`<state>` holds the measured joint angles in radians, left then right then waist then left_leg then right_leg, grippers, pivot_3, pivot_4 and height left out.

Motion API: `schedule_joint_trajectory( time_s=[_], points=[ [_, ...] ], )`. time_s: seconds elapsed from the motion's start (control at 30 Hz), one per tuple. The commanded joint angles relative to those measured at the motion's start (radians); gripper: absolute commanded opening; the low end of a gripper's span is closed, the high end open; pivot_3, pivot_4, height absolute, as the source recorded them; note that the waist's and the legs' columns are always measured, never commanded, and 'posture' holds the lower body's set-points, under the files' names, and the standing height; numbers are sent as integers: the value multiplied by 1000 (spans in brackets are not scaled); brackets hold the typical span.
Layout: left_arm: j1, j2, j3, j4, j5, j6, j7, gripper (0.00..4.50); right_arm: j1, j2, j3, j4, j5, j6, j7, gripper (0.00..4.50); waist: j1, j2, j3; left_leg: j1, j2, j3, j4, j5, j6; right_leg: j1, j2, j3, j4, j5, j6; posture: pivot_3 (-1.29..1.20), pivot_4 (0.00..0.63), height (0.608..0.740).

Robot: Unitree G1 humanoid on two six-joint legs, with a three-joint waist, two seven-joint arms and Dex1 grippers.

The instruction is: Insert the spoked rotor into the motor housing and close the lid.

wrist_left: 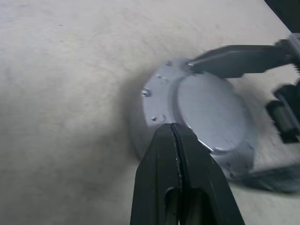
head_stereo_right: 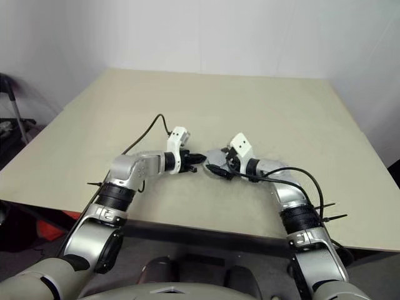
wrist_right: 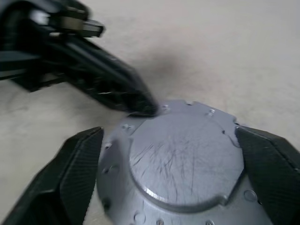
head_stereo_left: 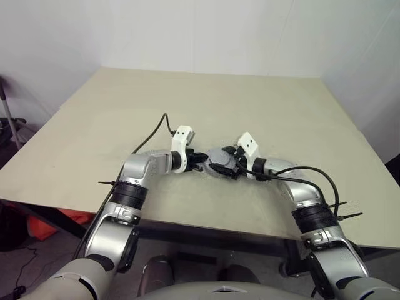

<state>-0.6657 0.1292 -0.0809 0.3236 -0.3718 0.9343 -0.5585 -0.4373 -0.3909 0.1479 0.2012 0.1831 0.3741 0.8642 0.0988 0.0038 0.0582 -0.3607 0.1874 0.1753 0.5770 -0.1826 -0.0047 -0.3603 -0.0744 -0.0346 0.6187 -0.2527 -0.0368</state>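
A plain beige table (head_stereo_left: 262, 106) is seen against white walls. Near its front edge the lid (wrist_right: 185, 157), a grey metal disc with a raised centre, lies flat between the two arms. The left gripper (wrist_left: 174, 136) is pressed shut, its tip laid on the lid's rim, holding nothing. The right gripper (wrist_right: 171, 164) is spread wide, one finger at either side of the lid.
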Motion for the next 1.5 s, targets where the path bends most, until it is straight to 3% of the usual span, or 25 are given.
schedule_joint_trajectory(
  time_s=[0.03, 0.47, 0.6, 0.77, 0.93, 1.1, 1.5],
  points=[
    [15, 9, 0, 40, 16, 22, 14, 0, 2, -12, -15, -89, 15, -8, 0, 4473, 0, 0, 0, -1, 0, 0, 0, 0, 0, -1, 0, 0, 0, 0, 0, 0, 0, 740],
    [41, -5, 3, -26, -23, 39, -26, 0, -26, -6, -224, -169, 173, 235, -140, 4473, 10, 1, 0, -8, -1, 0, -1, 0, 0, -6, 0, -1, -4, 0, 0, 0, 0, 740],
    [46, -11, 17, -57, -46, 43, -35, 0, -39, 15, -315, -168, 263, 395, -226, 4473, 13, 1, 0, -9, -1, 0, -2, 0, 0, -6, 0, -1, -5, 0, 0, 0, 0, 740],
    [59, -42, 83, -96, -93, 77, 1, 0, -43, 117, -570, -198, 578, 771, -359, 4473, 15, 1, 0, -9, -1, 0, -4, 0, 0, -7, 0, -1, -6, 0, 0, 0, 0, 740],
    [78, -36, 95, -117, -97, 91, 30, 0, 82, 122, -620, -275, 704, 993, -396, 4473, 30, 1, 0, -9, -1, 0, -8, 1, -1, -7, 0, -3, -11, 0, 0, 0, 0, 740],
    [74, -22, 97, -116, -99, 95, 41, 0, 126, 87, -607, -222, 677, 976, -411, 4473, 31, 2, 0, -8, -1, 1, -9, 2, -3, -6, 0, -3, -11, 0, 1, 0, 0, 740],
    [81, -19, 111, -132, -112, 83, 47, 0, 77, 58, -533, -115, 621, 866, -400, 4473, 31, 3, 0, -8, -1, 0, -10, 4, -7, -6, 0, -3, -11, 1, 3, 0, 0, 740]
  ],
)
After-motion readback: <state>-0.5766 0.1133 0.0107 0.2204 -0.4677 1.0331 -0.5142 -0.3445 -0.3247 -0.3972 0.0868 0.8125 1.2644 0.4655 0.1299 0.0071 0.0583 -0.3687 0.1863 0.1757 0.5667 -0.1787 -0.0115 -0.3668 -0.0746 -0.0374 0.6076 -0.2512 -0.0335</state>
